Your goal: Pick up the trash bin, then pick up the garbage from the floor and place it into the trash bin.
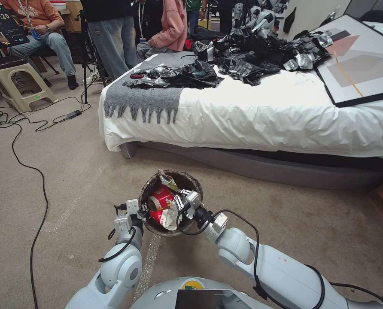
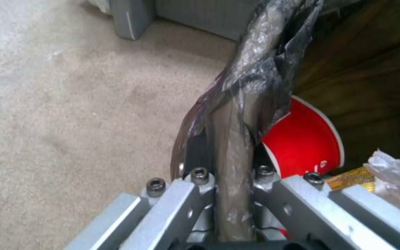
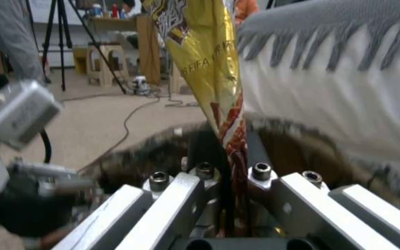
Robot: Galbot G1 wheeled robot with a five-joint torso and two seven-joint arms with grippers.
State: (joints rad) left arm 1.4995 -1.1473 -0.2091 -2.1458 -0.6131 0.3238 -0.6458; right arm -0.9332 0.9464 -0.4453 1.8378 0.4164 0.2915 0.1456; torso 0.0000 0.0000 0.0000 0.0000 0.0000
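The trash bin (image 1: pixel 190 182), lined with a dark brown bag, is at my front over the carpet. My left gripper (image 1: pixel 142 211) is shut on its near-left rim; the left wrist view shows the liner-wrapped rim (image 2: pixel 255 80) clamped in my left gripper (image 2: pixel 230 152). Inside lie red-and-white paper cups (image 1: pixel 159 200) (image 2: pixel 302 139) and a white tissue (image 1: pixel 171 219) (image 2: pixel 394 173). My right gripper (image 1: pixel 181 201) (image 3: pixel 230 146) is over the bin's opening, shut on a gold foil snack wrapper (image 1: pixel 167 180) (image 3: pixel 207 55) that stands up from its fingers.
A bed (image 1: pixel 260 111) with a white sheet stands just beyond the bin, carrying a grey fringed throw (image 1: pixel 148 98), black-and-silver bags (image 1: pixel 243 56) and a framed picture (image 1: pixel 363 64). Cables (image 1: pixel 32 171) trail over the carpet at left, near a stool (image 1: pixel 15 81). Open carpet lies at right.
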